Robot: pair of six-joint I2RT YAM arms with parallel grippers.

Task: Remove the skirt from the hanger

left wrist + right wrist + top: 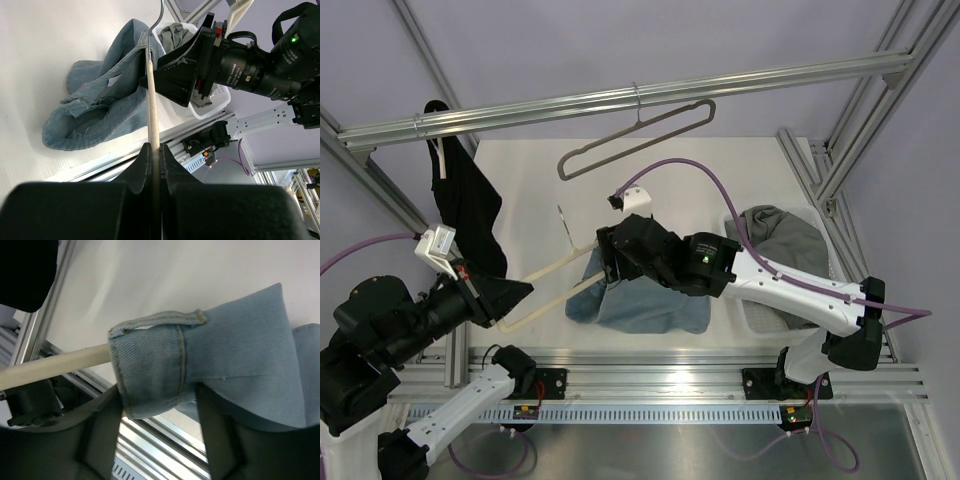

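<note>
Two grippers on one cream hanger point(151, 100), bar running near-left to far-right: left gripper point(155, 152) pinches the near-left end; right gripper point(160, 405), jaws spread, straddles the denim garment point(235, 355) waistband at the far-right end.

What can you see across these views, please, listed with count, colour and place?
rail: one, silver, across the back above the table
table: one, white, under everything
grey-taupe hanger: one, empty, hooked on the rail near the centre
black garment: one, hanging from the rail at the left
cream hanger: one, held out over the table
denim garment: one, light blue, on the cream hanger, draping onto the table
basket: one, white, right side of the table
grey garment: one, in the basket
left hand: black, shut on the cream hanger's bar
right hand: black, open, fingers either side of a folded denim edge
</note>
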